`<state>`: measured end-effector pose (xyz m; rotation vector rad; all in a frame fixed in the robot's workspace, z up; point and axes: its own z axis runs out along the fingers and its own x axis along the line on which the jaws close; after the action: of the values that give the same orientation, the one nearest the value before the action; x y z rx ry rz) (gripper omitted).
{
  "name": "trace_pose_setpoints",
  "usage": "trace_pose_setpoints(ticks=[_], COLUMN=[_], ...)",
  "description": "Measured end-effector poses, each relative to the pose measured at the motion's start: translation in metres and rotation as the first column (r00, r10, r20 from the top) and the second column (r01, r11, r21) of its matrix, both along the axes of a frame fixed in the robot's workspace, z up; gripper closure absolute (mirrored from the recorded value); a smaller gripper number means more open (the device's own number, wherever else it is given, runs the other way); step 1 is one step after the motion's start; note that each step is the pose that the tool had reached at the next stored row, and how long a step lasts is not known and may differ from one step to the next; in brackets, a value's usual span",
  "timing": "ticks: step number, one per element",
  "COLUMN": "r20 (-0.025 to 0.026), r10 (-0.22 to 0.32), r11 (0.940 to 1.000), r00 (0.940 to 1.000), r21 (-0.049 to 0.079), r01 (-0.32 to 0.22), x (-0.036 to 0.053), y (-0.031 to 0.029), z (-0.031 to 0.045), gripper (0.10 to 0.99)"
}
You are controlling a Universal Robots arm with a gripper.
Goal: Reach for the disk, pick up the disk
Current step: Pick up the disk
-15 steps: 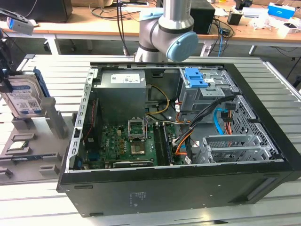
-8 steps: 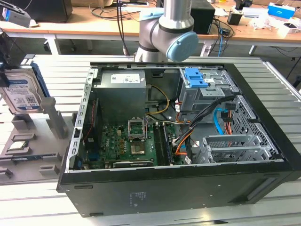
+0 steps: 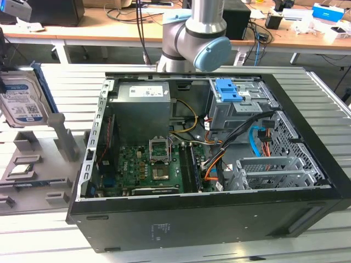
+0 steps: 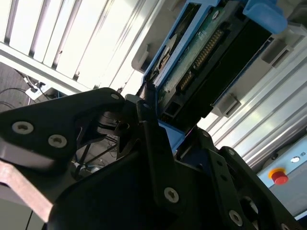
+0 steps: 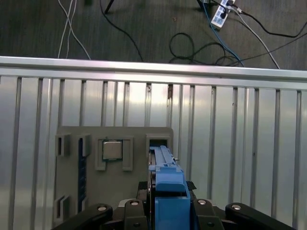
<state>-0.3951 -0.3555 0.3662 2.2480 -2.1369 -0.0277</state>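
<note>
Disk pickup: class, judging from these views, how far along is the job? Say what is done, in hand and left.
Done: the reach; the hand is right at the disk, whose blue rail sits by it in both wrist views. Done too: the grasp; it is closed on the disk. In hand: the lift; the disk is on edge above the grey holder, clear of it. Left: only the rest of the lift.

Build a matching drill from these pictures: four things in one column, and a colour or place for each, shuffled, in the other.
1. disk
2. latch
3. motherboard
4. button

A. green, inside the open computer case
B. red
C. held up at the exterior view's left edge
D. bright blue, on the drive cage

Pairs: 1-C, 2-D, 3-A, 4-B
</note>
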Motion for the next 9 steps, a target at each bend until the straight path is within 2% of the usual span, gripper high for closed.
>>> trace_pose_setpoints(ticks=[6, 9], r20=[-0.0001, -0.0002], r10=[0.0, 0.0], r11=[1.0, 1.0], r00=[1.0, 1.0], r21=[0.0, 0.0], r01=[0.0, 0.0], x=[0.0003, 0.0004], y=[0.0, 0.0001], z=[0.0118, 0.0205], gripper=[0.718, 0.718])
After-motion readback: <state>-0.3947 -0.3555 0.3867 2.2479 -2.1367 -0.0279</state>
